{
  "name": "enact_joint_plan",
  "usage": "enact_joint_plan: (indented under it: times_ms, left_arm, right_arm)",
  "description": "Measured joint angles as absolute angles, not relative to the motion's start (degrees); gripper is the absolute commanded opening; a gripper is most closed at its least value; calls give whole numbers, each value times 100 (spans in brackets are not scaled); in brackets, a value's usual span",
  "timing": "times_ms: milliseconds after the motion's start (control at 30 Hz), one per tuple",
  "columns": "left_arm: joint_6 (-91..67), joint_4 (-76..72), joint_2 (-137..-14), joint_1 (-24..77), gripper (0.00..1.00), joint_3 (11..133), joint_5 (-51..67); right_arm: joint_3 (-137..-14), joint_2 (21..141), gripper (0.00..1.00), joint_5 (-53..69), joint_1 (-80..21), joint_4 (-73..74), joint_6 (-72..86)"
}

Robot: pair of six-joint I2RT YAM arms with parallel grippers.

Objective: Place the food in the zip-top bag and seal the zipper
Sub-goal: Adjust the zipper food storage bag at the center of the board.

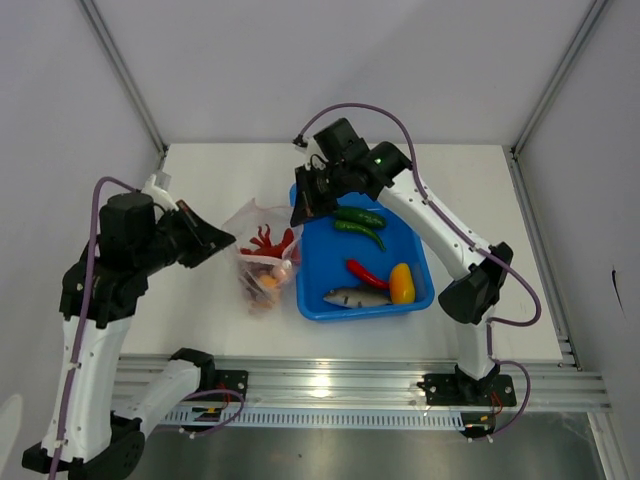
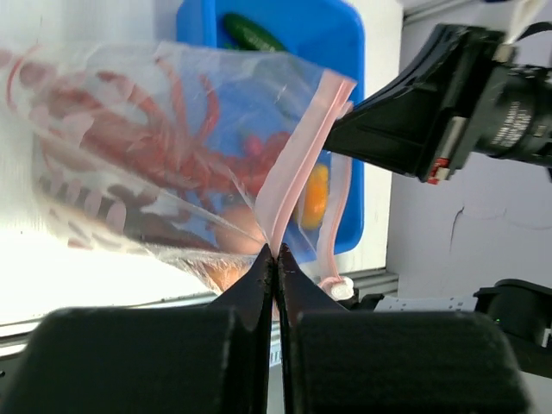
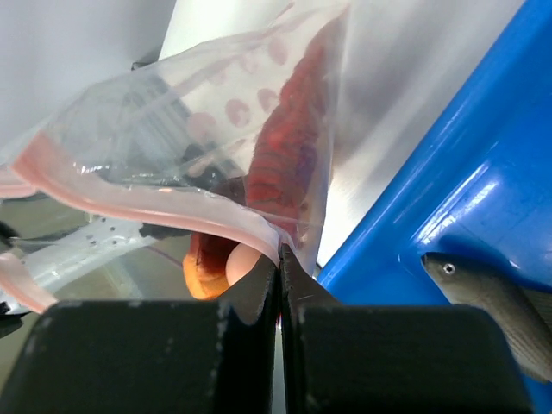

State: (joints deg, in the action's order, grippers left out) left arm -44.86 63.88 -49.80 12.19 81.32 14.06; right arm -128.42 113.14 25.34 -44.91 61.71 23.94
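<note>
The clear zip-top bag [image 1: 262, 262] hangs between my two grippers just left of the blue tub. It holds red toy food [image 1: 266, 240], a pale egg [image 3: 242, 264] and an orange piece [image 3: 201, 274]. My left gripper [image 2: 276, 251] is shut on the pink zipper strip [image 2: 297, 164]; the white slider [image 2: 341, 289] dangles beside it. My right gripper [image 3: 279, 250] is shut on the opposite side of the strip [image 3: 172, 210]. In the tub lie a green cucumber, a green chili, a red chili [image 1: 367, 273], a yellow pepper [image 1: 402, 283] and a grey fish [image 1: 355, 297]. No steak shows.
The blue tub [image 1: 418, 262] sits right of the bag, mid-table, and its wall [image 3: 448, 198] is close beside my right fingers. White walls enclose the table on the left, back and right. A metal rail [image 1: 330, 385] runs along the near edge.
</note>
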Motion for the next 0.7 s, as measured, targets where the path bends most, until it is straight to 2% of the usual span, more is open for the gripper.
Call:
enact_joint_plan:
  times_ms: [133, 233, 267, 367, 433, 467, 700]
  left_arm:
    - [-4504, 6348, -4888, 1219, 1, 8217, 1428]
    - [-4536, 6215, -4915, 1214, 1, 8020, 1699]
    - [-4560, 6167, -4965, 1214, 1, 7889, 1789]
    - [-4611, 6071, -5175, 1212, 1, 7577, 1986]
    - [-4606, 6029, -5367, 1212, 1, 7520, 2018]
    - [-4604, 6020, -5435, 1212, 1, 7513, 2029]
    - [-4582, 5885, -5533, 1212, 1, 7516, 2117]
  right_arm:
    - [-12842, 11316, 5, 2729, -4473, 6136, 2399]
    - [-12838, 11325, 24, 2788, -4486, 6141, 2394]
    - [-12838, 11336, 38, 2788, -4491, 6147, 2392]
    - [-12833, 11367, 53, 2720, -4473, 6208, 2366]
    - [-12833, 11369, 58, 2596, -4447, 6294, 2331]
    - [-12833, 11369, 64, 2521, -4427, 6329, 2305]
    - [-12597, 11032, 67, 1566, -4029, 6692, 2137]
